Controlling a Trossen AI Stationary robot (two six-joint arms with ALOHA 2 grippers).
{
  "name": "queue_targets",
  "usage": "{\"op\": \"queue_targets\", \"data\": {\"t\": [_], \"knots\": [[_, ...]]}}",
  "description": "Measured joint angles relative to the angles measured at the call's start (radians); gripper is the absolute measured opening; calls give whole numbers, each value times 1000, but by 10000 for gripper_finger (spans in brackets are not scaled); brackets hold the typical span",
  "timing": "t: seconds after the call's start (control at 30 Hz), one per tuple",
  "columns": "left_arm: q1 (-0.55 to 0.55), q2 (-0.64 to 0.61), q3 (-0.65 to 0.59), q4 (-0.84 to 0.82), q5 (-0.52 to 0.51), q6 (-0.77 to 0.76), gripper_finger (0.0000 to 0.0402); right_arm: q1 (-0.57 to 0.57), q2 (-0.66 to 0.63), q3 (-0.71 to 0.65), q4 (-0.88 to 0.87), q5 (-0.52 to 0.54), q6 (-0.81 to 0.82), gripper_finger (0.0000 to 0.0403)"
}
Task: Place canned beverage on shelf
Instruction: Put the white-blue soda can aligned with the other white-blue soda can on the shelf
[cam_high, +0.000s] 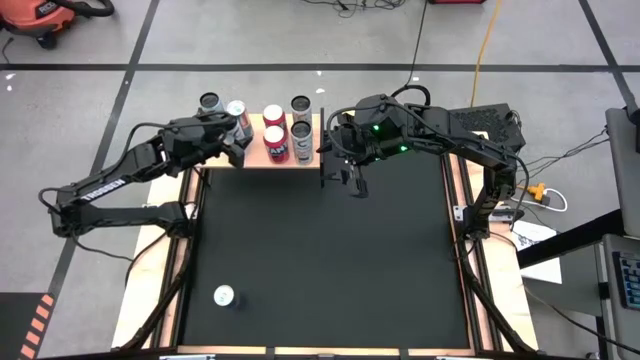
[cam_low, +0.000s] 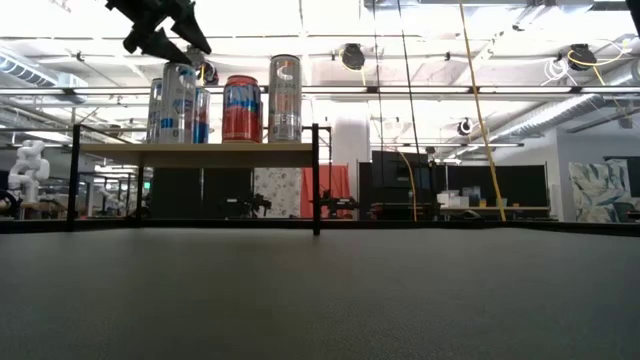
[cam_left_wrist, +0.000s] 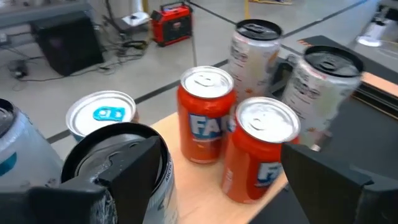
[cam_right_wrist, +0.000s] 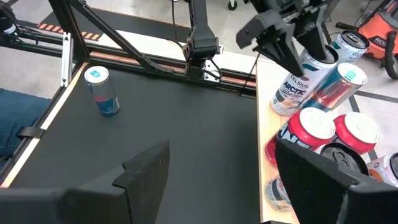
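The shelf is a pale wood board on a thin black frame at the mat's far edge; it also shows in the low view. Several cans stand upright on it, among them two red ones and tall silver ones. My left gripper is open just above a white-and-blue can standing at the shelf's left end. My right gripper is open and empty above the mat, just right of the shelf. A blue-and-silver can stands alone on the mat near the front left. My left gripper comes from above with its fingers spread over the white-and-blue can's top. The can stands upright on the shelf. Whether a finger touches its rim I cannot tell.
The black mat has narrow wooden strips along its left and right sides. The shelf's black corner post stands at its right end, close to my right gripper. Cables and a bracket lie beyond the mat's right edge.
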Motion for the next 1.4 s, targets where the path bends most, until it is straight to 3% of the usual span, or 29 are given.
{"op": "queue_targets", "data": {"t": [0.2,0.7,1.4], "knots": [[0,-42,0,-26,78,15,336,0,0,0,0,0,-6,270],[1,-105,0,-89,65,17,336,0,0,0,0,0,-7,270],[1,-53,0,-68,-60,17,336,0,0,0,0,0,-7,270]]}}
